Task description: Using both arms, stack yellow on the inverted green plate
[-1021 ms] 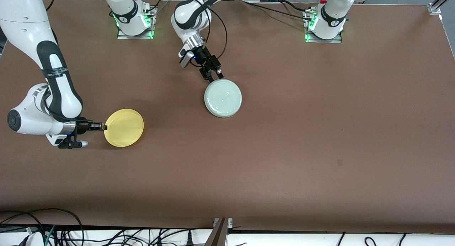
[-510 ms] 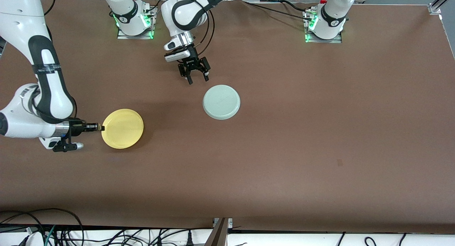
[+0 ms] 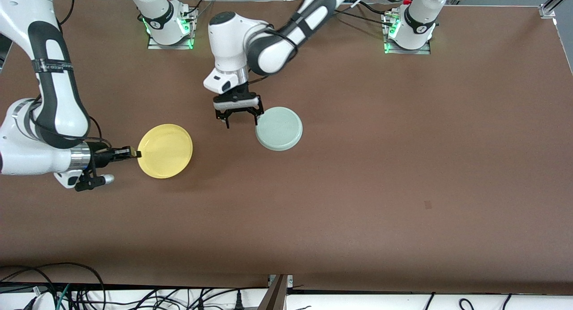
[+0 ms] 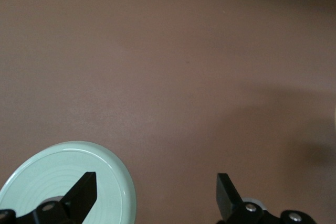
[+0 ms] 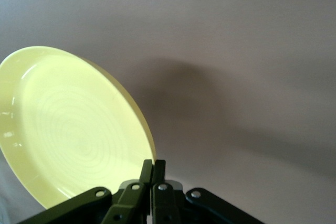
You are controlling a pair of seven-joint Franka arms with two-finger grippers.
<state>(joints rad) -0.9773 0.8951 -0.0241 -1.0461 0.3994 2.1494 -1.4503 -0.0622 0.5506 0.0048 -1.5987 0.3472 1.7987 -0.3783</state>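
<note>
The yellow plate (image 3: 165, 151) hangs a little above the table, tilted, with its hollow side up. My right gripper (image 3: 136, 154) is shut on its rim at the edge toward the right arm's end. In the right wrist view the fingers (image 5: 153, 169) pinch the yellow plate's (image 5: 73, 129) rim. The green plate (image 3: 280, 128) lies upside down on the table near the middle, with rings showing on its underside (image 4: 52, 169). My left gripper (image 3: 241, 122) is open and empty, well above the green plate's edge toward the right arm's end. One of its fingers is over the plate's rim (image 4: 155, 195).
The two arm bases (image 3: 168, 23) (image 3: 409, 30) stand along the table's edge farthest from the front camera. Cables (image 3: 67, 292) lie past the table's nearest edge. A small dark mark (image 3: 428, 204) is on the brown table toward the left arm's end.
My right gripper has lifted the yellow plate and carried it toward the green plate. My left gripper let go of the green plate's rim, drew off, then rose above the plate's edge.
</note>
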